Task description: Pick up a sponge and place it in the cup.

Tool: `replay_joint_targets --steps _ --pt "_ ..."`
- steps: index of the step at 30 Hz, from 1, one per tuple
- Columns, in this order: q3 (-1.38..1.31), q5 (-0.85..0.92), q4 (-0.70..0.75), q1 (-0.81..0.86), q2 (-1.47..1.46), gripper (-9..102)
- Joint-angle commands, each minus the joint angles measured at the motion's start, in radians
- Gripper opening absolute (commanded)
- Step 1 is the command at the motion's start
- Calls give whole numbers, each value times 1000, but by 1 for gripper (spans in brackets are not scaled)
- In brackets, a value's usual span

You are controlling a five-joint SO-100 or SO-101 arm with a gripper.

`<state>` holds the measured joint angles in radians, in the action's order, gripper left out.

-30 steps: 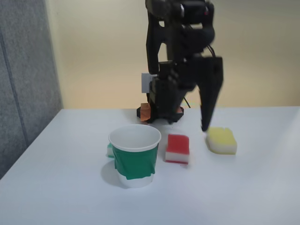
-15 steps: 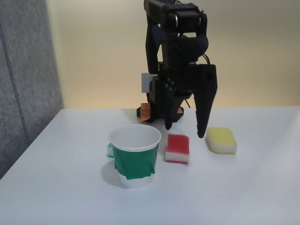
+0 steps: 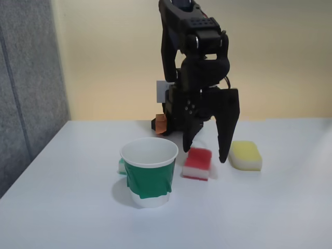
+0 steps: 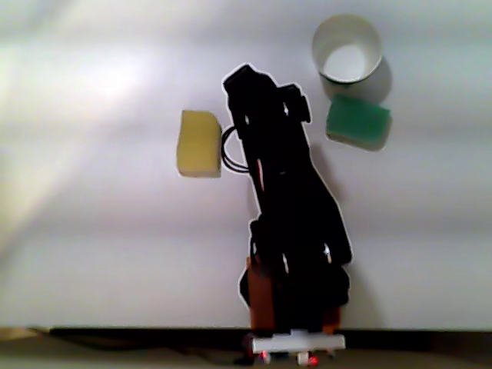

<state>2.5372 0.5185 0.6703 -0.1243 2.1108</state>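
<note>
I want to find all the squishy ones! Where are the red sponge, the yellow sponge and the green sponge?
red sponge (image 3: 198, 157), fixed view, on its red top.
yellow sponge (image 3: 245, 152), fixed view, on its yellow top.
green sponge (image 4: 357, 123), other view, middle of its green face.

In the fixed view, the green sponge (image 3: 121, 167) is almost wholly hidden behind the cup (image 3: 149, 173), and the arm's top is cut off by the upper edge. In the other view, the red-topped sponge is covered by the arm, and the whole picture is blurred
</note>
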Motion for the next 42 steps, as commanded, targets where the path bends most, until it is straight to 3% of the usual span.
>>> replay_joint_targets --steps 1,10,15,19,28,30,34,40,42 --pt "6 9 -3 -3 17 40" --pt "57 -20 -89 14 -37 35" --pt "124 -54 -302 12 -144 30" --pt "150 -80 -433 3 -221 19" --pt "209 -213 -552 -12 -224 8" --pt "219 -236 -569 -15 -232 0" --pt "232 -275 -657 -26 -285 0" --pt "227 -275 -676 -37 -268 0" --pt "198 -230 -594 -26 -206 0"
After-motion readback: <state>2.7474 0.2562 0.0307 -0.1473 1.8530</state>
